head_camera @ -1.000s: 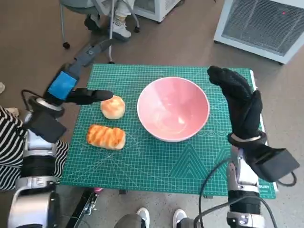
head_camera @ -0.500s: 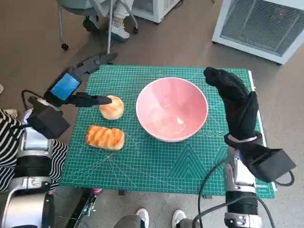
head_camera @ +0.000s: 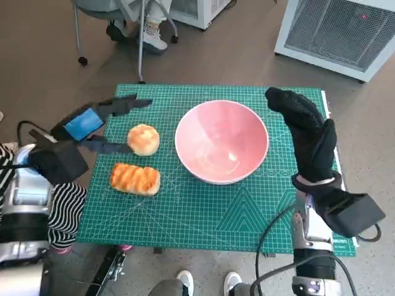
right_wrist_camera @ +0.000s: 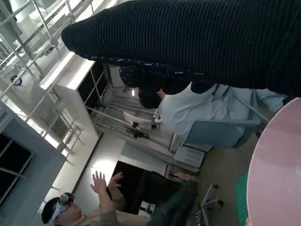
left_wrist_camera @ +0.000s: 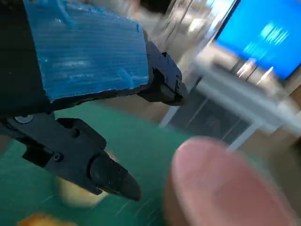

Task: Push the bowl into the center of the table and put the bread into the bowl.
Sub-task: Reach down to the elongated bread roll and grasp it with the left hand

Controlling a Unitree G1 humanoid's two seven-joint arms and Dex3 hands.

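Observation:
A pink bowl (head_camera: pixel 222 142) stands on the green cutting mat (head_camera: pixel 210 209), near the middle and a little toward the far side. Left of it lie a round bun (head_camera: pixel 143 139) and, nearer the front, a long toasted bread (head_camera: pixel 135 179). My left hand (head_camera: pixel 92 123) hovers open just left of the bun, fingers spread on either side of it, holding nothing. My right hand (head_camera: pixel 305 132), in the black glove, stands upright beside the bowl's right rim. The left wrist view is blurred but shows the bowl (left_wrist_camera: pixel 221 183) and the bun (left_wrist_camera: pixel 77 195).
A white appliance (head_camera: pixel 336 34) stands on the floor beyond the table's far right corner. A chair and a person's feet (head_camera: pixel 148 31) are behind the far left edge. Striped clothing shows at the left. A seated person (right_wrist_camera: pixel 188 108) appears in the right wrist view.
My left hand has come down and turned a little, and its fingers are about as wide open as before. The bowl, breads and right hand have hardly moved.

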